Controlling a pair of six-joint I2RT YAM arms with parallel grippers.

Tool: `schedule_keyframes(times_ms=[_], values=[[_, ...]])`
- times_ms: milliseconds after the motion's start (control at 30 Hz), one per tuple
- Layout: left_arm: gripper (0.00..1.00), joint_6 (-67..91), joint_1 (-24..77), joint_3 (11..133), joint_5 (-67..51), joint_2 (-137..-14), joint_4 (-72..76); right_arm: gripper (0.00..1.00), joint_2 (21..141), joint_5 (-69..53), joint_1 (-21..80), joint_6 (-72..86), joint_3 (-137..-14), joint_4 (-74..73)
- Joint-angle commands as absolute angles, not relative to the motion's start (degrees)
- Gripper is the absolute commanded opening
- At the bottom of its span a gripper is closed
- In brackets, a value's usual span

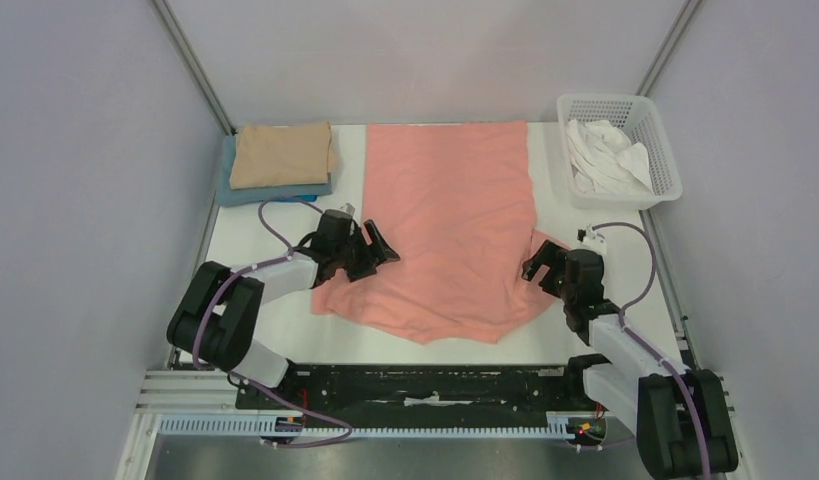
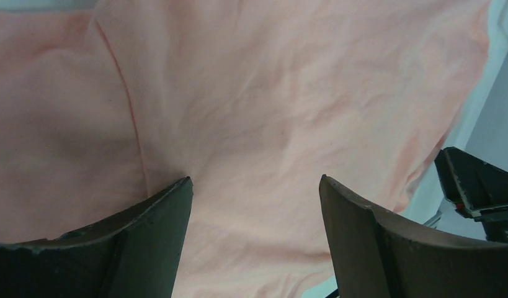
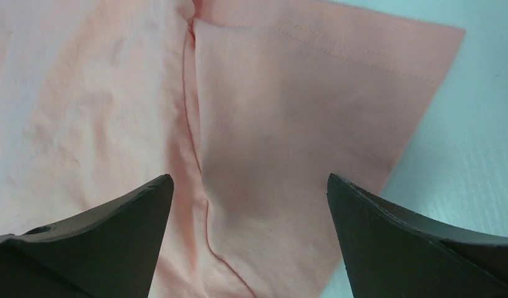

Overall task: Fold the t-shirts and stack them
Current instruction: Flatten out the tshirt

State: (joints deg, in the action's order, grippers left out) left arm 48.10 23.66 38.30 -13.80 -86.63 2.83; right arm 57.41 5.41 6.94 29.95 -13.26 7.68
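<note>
The salmon-pink t-shirt [image 1: 450, 215] lies spread flat in the middle of the table, its sleeves at the near end. My left gripper [image 1: 383, 247] is open over its left sleeve; in the left wrist view the cloth [image 2: 257, 118] fills the space between the spread fingers. My right gripper [image 1: 538, 262] is open over the right sleeve [image 3: 288, 124], whose seam runs between the fingers. A folded tan shirt [image 1: 282, 153] lies on a folded blue shirt [image 1: 227, 185] at the far left. A crumpled white shirt [image 1: 607, 157] lies in the basket.
A white plastic mesh basket [image 1: 663, 140] stands at the far right corner. Metal frame posts rise at both far corners. The black rail of the arm bases [image 1: 425, 385] runs along the near edge. The right gripper shows at the right edge of the left wrist view [image 2: 481, 192].
</note>
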Motion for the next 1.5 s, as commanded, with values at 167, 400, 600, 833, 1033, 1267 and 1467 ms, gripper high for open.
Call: schedule_keyframes(times_ms=[167, 400, 600, 833, 1033, 1267, 1467], values=[[0.83, 49.57, 25.17, 29.86, -12.64, -83.73, 7.21, 0.98, 43.30, 9.72, 0.35, 31.70, -6.54, -8.42], [0.84, 51.29, 27.45, 25.34, -14.48, -77.42, 5.63, 0.98, 24.68, 8.94, 0.35, 29.81, -10.90, -24.19], [0.84, 48.59, 29.90, 29.30, -14.30, -67.92, -1.04, 0.98, 17.71, 0.50, 0.37, 24.13, -18.52, -26.69], [0.84, 36.67, 29.81, 52.33, -0.24, -76.31, -10.26, 0.98, 24.10, -21.77, 0.35, 33.09, -8.64, -4.36], [0.84, 31.35, 28.92, 80.15, 3.26, -104.50, -20.54, 0.98, 36.05, -6.47, 14.51, 33.05, -9.72, 0.88], [0.84, 30.41, 27.51, 102.72, 4.07, -126.77, -32.75, 0.98, 55.75, 13.06, 19.95, 33.42, -16.74, 0.72], [0.85, 33.66, 27.59, 91.44, 2.08, -123.66, -30.10, 0.98, 69.67, 13.77, 19.95, 33.88, -21.40, 5.09]])
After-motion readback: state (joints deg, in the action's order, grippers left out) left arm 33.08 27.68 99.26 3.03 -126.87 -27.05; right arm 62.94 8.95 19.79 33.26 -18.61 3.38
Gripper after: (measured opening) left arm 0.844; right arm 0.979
